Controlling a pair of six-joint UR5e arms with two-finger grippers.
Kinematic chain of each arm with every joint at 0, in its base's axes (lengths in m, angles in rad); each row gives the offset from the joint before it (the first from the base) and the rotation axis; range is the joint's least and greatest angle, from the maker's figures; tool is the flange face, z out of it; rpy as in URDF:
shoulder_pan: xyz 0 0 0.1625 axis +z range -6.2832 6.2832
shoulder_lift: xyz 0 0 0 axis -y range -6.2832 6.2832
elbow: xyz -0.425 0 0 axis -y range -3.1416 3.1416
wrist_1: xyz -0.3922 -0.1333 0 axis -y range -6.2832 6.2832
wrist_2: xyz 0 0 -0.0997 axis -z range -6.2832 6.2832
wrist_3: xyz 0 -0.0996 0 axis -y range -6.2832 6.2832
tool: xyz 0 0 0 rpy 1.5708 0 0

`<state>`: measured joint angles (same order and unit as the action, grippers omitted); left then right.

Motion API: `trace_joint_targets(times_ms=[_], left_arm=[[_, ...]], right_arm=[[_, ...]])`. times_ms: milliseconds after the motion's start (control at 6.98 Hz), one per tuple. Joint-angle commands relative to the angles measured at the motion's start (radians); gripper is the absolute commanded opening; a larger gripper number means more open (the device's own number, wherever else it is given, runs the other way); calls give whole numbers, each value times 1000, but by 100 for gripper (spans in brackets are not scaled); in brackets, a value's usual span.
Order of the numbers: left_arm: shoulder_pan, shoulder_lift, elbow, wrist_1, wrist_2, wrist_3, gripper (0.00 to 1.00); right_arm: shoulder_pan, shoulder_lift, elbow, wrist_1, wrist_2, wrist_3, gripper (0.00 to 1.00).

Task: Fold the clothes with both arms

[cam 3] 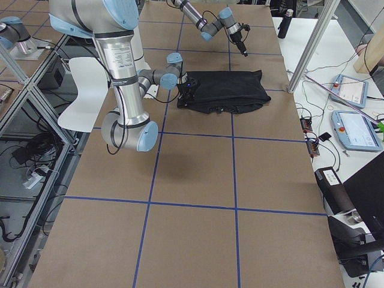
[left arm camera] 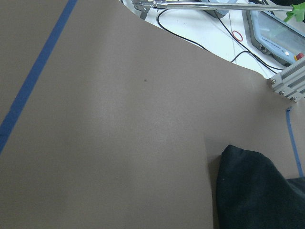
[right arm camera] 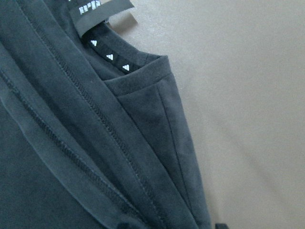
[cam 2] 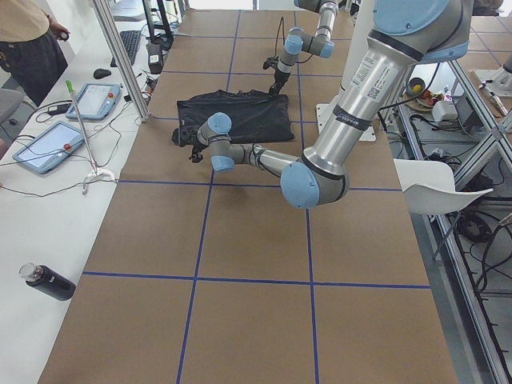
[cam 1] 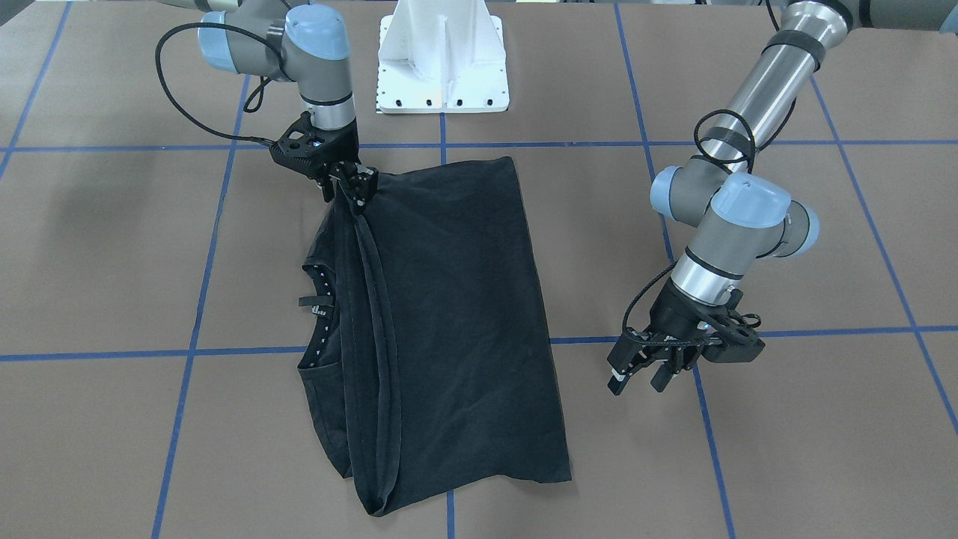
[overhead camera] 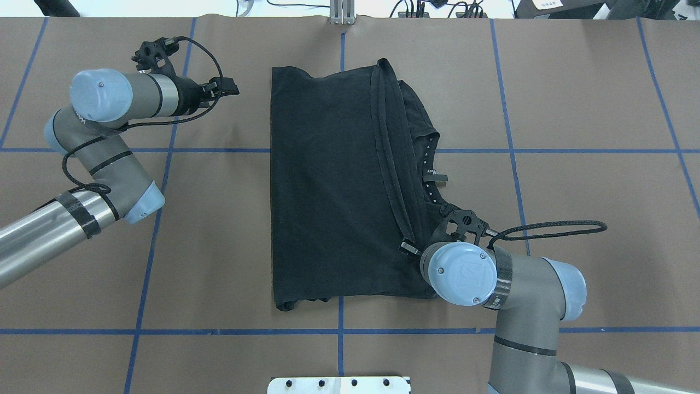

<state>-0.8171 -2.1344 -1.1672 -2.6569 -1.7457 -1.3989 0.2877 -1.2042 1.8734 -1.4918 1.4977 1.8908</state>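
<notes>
T-shirt (cam 1: 456,314): black, lying folded in the middle of the front-facing frame, plain side up, no print showing.
Hem band (cam 1: 372,299): here it runs top to bottom down the left part of the cloth, doubled over the neck area.
Collar (cam 1: 320,296): peeking out at the cloth's left edge, small white triangles along it, and a neck label (right arm camera: 100,10) at the top of the right wrist view.
Right gripper (cam 1: 350,187): upper left of the front-facing frame, fingers part open around the top end of the hem band.
Left gripper (cam 1: 642,378): lower right of that frame, fingers spread wide and holding nothing, well off the T-shirt's right edge, near a blue tape crossing.
Left wrist view: mostly bare surface, one dark corner of the T-shirt in the lower right.
Table (cam 1: 112,247): brown, gridded with blue tape lines (cam 1: 202,292).
Pedestal (cam 1: 443,60): white, top centre, beyond the cloth.
</notes>
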Motion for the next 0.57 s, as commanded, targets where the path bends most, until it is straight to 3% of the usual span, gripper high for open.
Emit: trace_joint_targets(times_ms=[0, 143, 286, 430], left_arm=[[0, 1, 0, 0, 0, 0, 91], [0, 1, 0, -2, -2, 0, 91], [0, 1, 0, 0, 0, 0, 91], [0, 1, 0, 0, -2, 0, 91]], right_arm=[[-2, 12, -17, 4, -1, 1, 66], [-5, 12, -20, 5, -1, 2, 55], [-7, 12, -20, 7, -1, 10, 5], [-7, 12, -19, 7, 1, 8, 0]])
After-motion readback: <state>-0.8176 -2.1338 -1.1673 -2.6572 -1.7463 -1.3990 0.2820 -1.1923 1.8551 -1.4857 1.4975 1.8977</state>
